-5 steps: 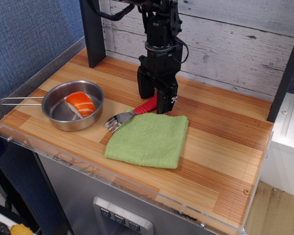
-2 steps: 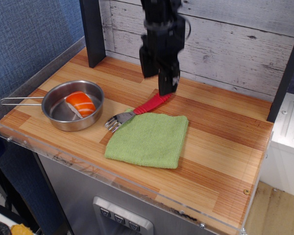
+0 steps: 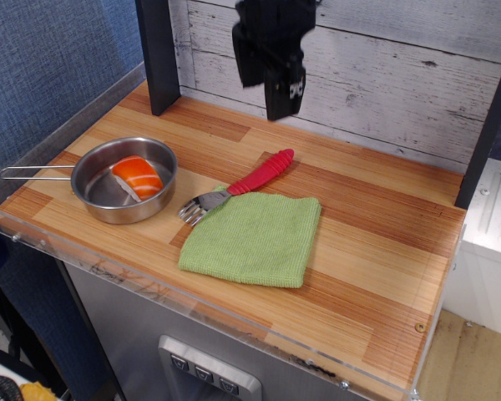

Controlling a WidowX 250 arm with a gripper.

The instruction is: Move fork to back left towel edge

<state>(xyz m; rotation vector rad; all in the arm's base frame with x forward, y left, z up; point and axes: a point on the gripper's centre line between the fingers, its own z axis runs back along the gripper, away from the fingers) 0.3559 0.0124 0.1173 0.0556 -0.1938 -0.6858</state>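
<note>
The fork point(image 3: 244, 186), with a red ribbed handle and grey tines, lies on the wooden table along the back left edge of the light green towel point(image 3: 255, 237). Its tines rest at the towel's left corner and point towards the pan. My gripper point(image 3: 267, 90) hangs open and empty high above the table, over the fork's handle end, well clear of it.
A round steel pan point(image 3: 123, 179) with a long wire handle sits at the left and holds an orange and white piece of food point(image 3: 137, 176). A dark post point(image 3: 157, 54) stands at the back left. A plank wall runs behind the table.
My gripper let go of the fork's handle and rose straight up, away from the table. The fork stayed where it was at the towel's back left edge.
</note>
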